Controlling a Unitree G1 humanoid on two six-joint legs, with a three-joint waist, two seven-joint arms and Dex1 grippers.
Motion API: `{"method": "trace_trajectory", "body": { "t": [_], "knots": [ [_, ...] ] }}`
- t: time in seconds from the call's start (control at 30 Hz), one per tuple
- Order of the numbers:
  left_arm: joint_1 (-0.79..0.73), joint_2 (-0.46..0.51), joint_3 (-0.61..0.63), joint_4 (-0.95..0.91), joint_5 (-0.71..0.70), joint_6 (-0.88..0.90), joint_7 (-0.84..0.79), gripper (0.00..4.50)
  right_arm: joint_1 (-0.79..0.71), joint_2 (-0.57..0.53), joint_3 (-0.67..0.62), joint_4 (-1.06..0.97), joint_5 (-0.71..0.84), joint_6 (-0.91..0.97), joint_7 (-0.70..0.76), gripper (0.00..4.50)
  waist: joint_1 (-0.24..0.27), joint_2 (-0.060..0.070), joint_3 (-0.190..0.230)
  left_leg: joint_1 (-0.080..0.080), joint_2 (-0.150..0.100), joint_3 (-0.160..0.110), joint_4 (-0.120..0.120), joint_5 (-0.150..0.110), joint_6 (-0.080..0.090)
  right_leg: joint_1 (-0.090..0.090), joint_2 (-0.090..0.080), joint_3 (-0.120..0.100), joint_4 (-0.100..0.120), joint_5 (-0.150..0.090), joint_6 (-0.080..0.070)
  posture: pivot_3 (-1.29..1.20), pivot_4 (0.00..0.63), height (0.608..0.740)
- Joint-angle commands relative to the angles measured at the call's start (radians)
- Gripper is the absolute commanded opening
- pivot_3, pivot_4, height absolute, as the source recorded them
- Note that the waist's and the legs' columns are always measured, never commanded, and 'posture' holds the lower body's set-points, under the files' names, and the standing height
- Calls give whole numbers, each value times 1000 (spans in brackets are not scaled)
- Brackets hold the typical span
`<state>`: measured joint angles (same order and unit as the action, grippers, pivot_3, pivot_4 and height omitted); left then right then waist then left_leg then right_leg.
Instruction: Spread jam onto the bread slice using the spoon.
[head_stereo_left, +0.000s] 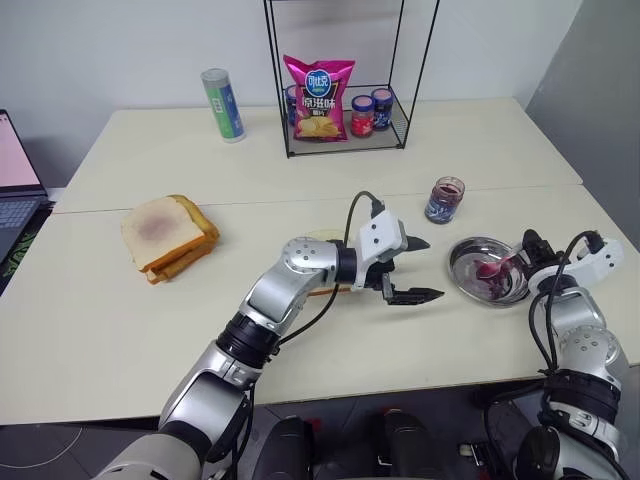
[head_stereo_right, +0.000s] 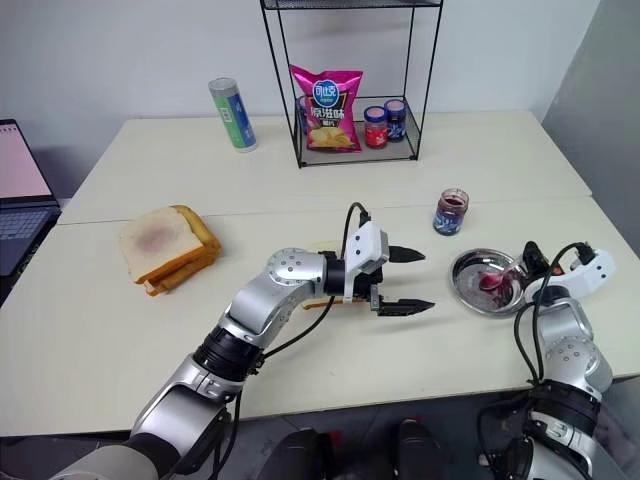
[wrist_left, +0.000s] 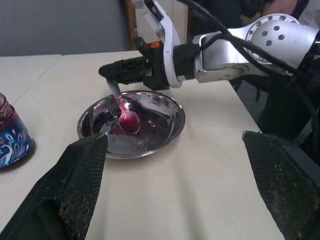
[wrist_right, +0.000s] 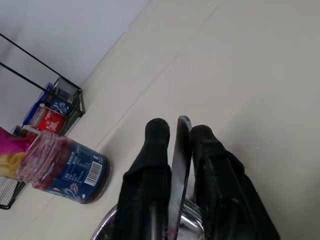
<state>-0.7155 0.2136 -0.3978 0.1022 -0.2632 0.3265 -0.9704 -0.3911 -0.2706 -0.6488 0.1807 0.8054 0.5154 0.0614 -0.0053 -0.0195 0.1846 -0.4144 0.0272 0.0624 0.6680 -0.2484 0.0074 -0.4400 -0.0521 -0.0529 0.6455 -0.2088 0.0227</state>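
Beside the plate (head_stereo_left: 462, 270), the right gripper (wrist_left: 116, 80) lies level, clamped on the spoon (wrist_left: 126, 111), whose bowl rests in the plate. Left gripper (head_stereo_left: 415, 268) reaches toward the plate, spread apart. Pale worktop (head_stereo_left: 120, 320); the bread slice (head_stereo_left: 325, 290) lies under the left arm, the jam (head_stereo_left: 444, 200) behind the plate.

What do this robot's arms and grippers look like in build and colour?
Both arms are silver-grey metal links with rounded, bolt-dotted joints and black collars, and loose black cables loop outside them. Each wrist carries a white housing. The left gripper and right gripper each have two black tapering fingers; the left fingers' inner faces show a fine mesh-like texture.
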Motion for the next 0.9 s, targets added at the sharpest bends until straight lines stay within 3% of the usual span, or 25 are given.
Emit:
{"method": "trace_trajectory", "body": {
  "t": [0.03, 0.3, 0.43, 0.57, 0.73, 0.9],
  "knots": [
    [-1, 2, 26, -43, 1, 0, 3, 4500, -5, -44, -41, -46, 33, -8, -3, 1693, 1, 0, 0, 0, 0, 0, 0, 0, 0, 0, 0, 0, 0, 0, 0, 0, 150, 740],
    [-6, 31, 52, -51, 3, 5, 1, 4500, -16, -130, -42, -129, 26, 11, -26, 3430, 1, 0, 0, 0, 0, 0, 0, 0, 0, 0, 0, 0, 0, 0, 0, 0, 150, 740],
    [11, 145, 150, -114, -31, 116, 19, 4500, -7, -346, 241, -301, -90, 132, 178, 4451, -6, 3, 0, 0, 0, 2, 0, 0, 0, -1, 0, 3, 1, 0, 0, 0, 150, 740],
    [95, 315, 244, -214, -57, 206, -4, 4500, 14, -519, 488, -445, -121, 192, 450, 4494, -25, 2, 0, 6, 1, 1, -4, 0, 0, 1, 4, 4, 0, -1, -1, 0, 150, 740],
    [239, 462, 407, -387, -153, 386, 17, 4500, 66, -609, 591, -607, -27, 295, 657, 4494, -11, 0, 1, 5, 4, -2, -4, 0, 0, 2, 5, 1, -1, -2, -3, 0, 150, 740],
    [458, 578, 523, -559, -220, 476, 19, 4500, 108, -609, 617, -654, -2, 336, 715, 4494, -1, -2, 1, 4, 1, 1, -2, 0, 0, 2, -1, 1, -2, -1, 0, 0, 150, 740]
  ]
}}
